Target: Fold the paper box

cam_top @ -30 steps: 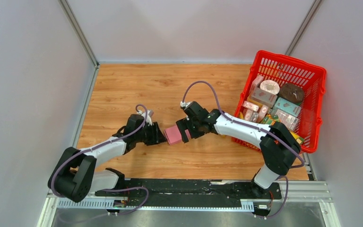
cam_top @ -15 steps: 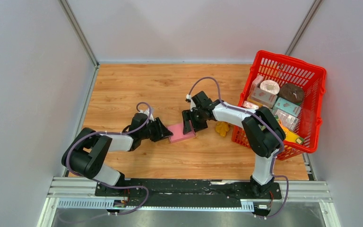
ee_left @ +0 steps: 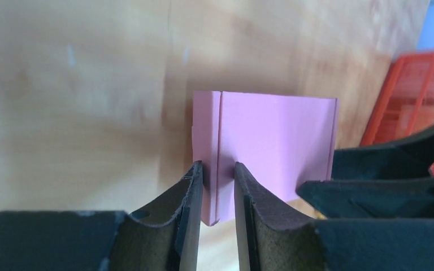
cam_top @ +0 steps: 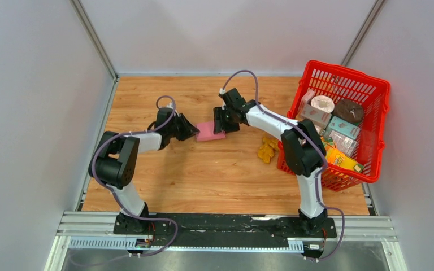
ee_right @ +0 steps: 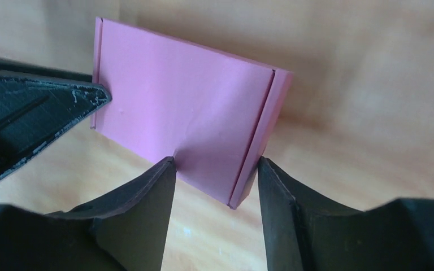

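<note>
Paper box (cam_top: 210,131) sits mid-table (cam_top: 203,180), long axis running gripper to gripper; we pinch one end with the left gripper (ee_left: 216,169), while the right gripper (ee_right: 216,164) straddles the other, grip uncertain.

The pink thin-cardboard paper box (cam_top: 210,131) is folded into a small, flat rectangular block, with one broad plain face, crisp creases and a narrow side panel along one short end. It is at the far middle of the wooden table (cam_top: 164,96), its long side running left to right. Whether it rests on the wood or is lifted clear cannot be told.
</note>
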